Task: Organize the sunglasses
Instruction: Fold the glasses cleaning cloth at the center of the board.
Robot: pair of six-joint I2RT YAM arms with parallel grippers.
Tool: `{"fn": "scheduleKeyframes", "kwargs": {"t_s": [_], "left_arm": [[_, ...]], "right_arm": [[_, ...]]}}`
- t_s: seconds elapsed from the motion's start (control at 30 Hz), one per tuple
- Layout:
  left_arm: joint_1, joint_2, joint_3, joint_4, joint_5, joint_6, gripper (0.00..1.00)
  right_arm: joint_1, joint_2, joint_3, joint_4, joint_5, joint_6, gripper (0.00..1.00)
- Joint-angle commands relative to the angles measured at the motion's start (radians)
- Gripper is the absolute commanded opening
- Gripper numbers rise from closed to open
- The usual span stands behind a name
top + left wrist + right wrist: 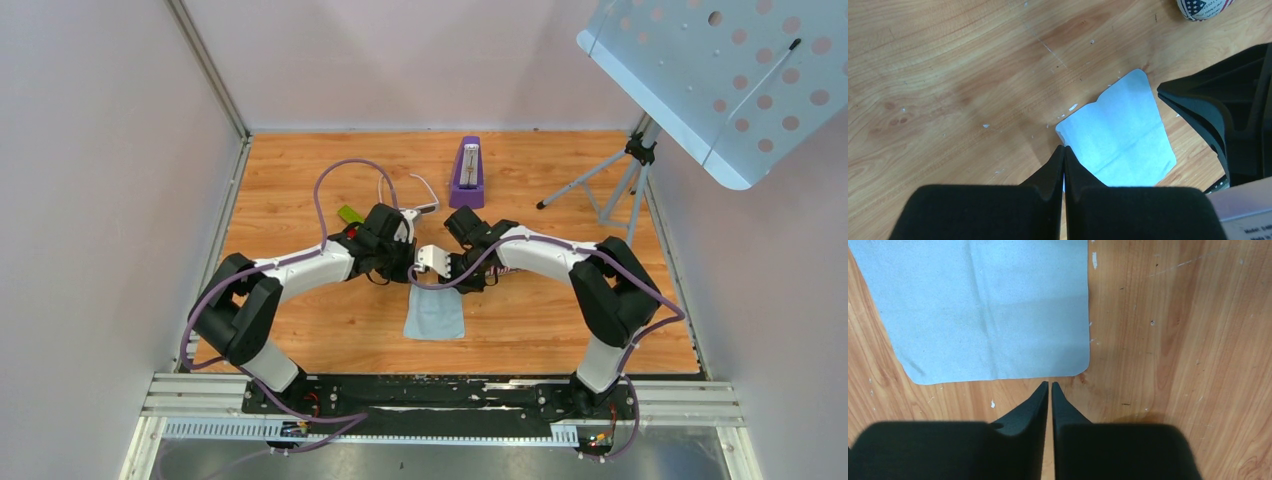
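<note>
the left gripper (1064, 147) hangs shut and empty at a corner of the cloth (1123, 135), probably poised to pinch it. the sunglasses (430, 205) lie on the table just beyond it, their thin white arms and part of the front with a dark lens showing. the right gripper (1050, 384), jaws together on nothing, sits at the cloth's opposite edge, and the case (1203, 7) beyond lies partly under its arm, likely awkward to reach.

the only print that can be read stands on a white label (1248, 231) on a pale housing (1233, 205), in the lower right corner of the left wrist view. its first line starts with "model:"; the rest is blurred and cut by the edge. the case (1204, 7) bears small lettering and a stars-and-stripes print.
</note>
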Motion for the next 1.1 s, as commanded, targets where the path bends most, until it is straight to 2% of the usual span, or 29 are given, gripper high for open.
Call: {"fn": "scheduleKeyframes", "kwargs": {"t_s": [0.0,0.07,0.27,0.63,0.77,0.97,1.07], "left_arm": [[-0.002,-0.019,0.001,0.01,-0.005,0.006,0.0],[-0.002,-0.006,0.008,-0.002,-0.013,0.003,0.0],[-0.002,0.002,0.013,-0.017,-0.027,0.003,0.0],[-0.003,0.024,0.017,-0.015,-0.027,0.01,0.0],[-0.002,0.031,0.018,-0.013,-0.025,0.007,0.0],[-0.003,0.04,0.018,-0.007,-0.025,0.004,0.0],[-0.003,0.035,0.015,-0.003,-0.025,0.004,0.0]], "right_arm": [[0.003,-0.029,-0.009,0.014,0.006,0.0,0.17],[0.001,-0.012,0.013,0.017,0.006,0.004,0.23],[0.001,0.047,0.072,0.017,-0.006,0.015,0.32],[0.0,0.11,0.092,0.014,0.005,-0.004,0.33],[0.0,0.13,0.084,0.013,0.027,-0.019,0.28],[0.0,0.143,0.076,0.001,0.016,-0.022,0.07],[0.0,0.112,0.075,-0.006,0.017,-0.014,0.0]]}}
